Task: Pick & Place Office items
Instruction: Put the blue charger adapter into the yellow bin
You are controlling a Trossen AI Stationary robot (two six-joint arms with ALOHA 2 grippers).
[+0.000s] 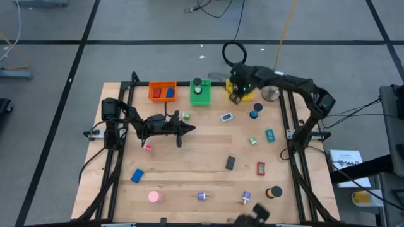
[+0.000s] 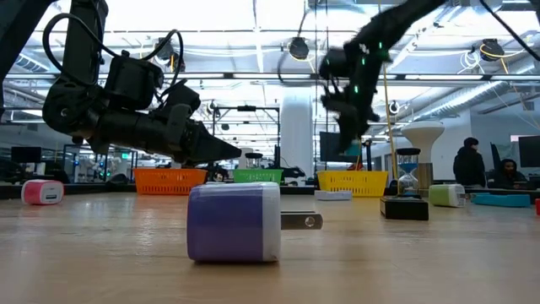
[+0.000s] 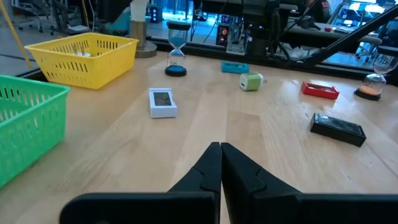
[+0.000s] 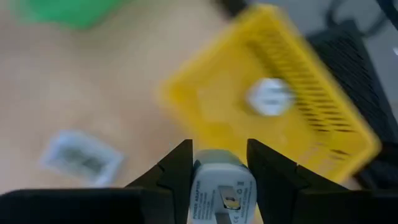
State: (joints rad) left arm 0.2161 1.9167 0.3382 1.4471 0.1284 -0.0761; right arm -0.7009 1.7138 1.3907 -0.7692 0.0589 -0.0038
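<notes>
High view: right gripper (image 1: pixel 238 90) sits at the table's far edge, over the near rim of the yellow bin (image 1: pixel 246 94). Left gripper (image 1: pixel 188 128) rests mid-table on the left side, pointing inward, nothing under it. Orange bin (image 1: pixel 162 91) and green bin (image 1: pixel 200 92) stand to the left of the yellow one along the far edge. Loose items remain spread over the table, among them a white block (image 1: pixel 226 116), a black block (image 1: pixel 230 162) and a red piece (image 1: pixel 261 168).

Low view: right gripper (image 2: pixel 350 105) hangs above the yellow bin (image 2: pixel 353 182), well clear of the tabletop. A purple charger (image 2: pixel 234 221) lies close to the lens.

Left wrist view: left gripper (image 3: pixel 221 163) has its fingers pressed together, with nothing between them. The white block (image 3: pixel 163 102) and black block (image 3: pixel 337 129) lie ahead on the wood.

Right wrist view: right gripper (image 4: pixel 219 163) is partly closed on a white charger (image 4: pixel 221 188), plug face toward the lens. The yellow bin (image 4: pixel 298 81) lies just ahead and below; one white item (image 4: pixel 269 97) is already in it.

Judgement: the step in hand is the carry-to-bin of the held charger, at its end. The next move calls for the gripper to centre past the bin's rim, then part its fingers so the charger drops inside, not on the edge. Most of the task is still to do.
</notes>
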